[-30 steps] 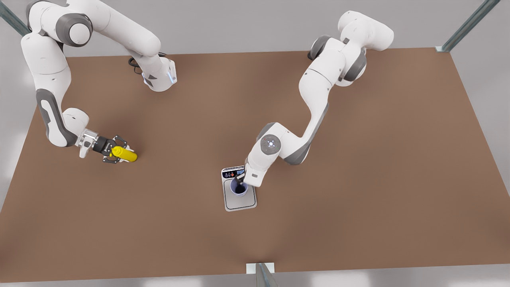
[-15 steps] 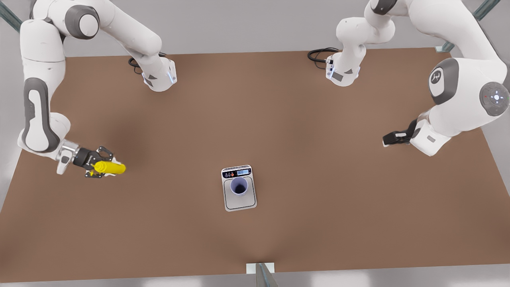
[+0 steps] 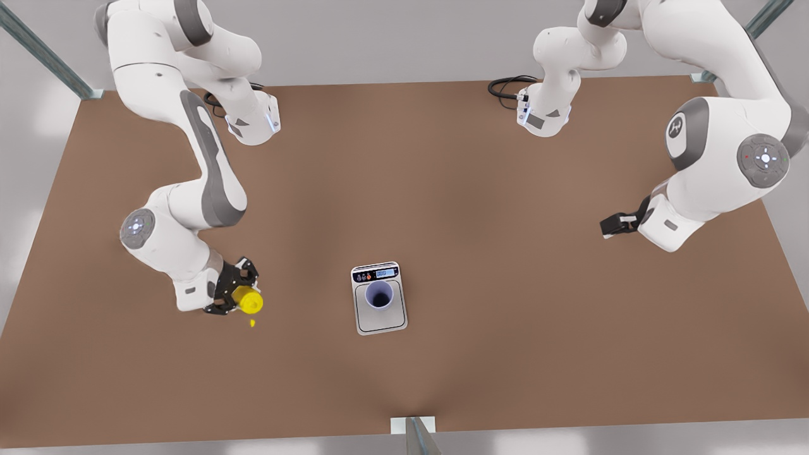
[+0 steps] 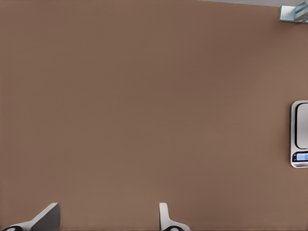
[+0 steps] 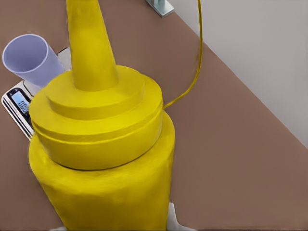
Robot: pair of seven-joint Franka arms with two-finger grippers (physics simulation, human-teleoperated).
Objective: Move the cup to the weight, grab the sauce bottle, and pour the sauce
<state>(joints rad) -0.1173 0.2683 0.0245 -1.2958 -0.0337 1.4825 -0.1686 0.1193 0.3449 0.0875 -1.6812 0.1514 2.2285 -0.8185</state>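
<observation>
One cup (image 3: 380,296); one weight (image 3: 380,319); one sauce bottle (image 3: 247,301).

Cup (image 3: 380,296) upright on weight (image 3: 381,320); sauce bottle (image 3: 247,301) apart.

Count: one cup (image 3: 380,295), one weight (image 3: 379,298), one sauce bottle (image 3: 247,301), one table (image 3: 505,284); two arms, two grippers: right (image 3: 235,289), left (image 3: 612,225)
</observation>
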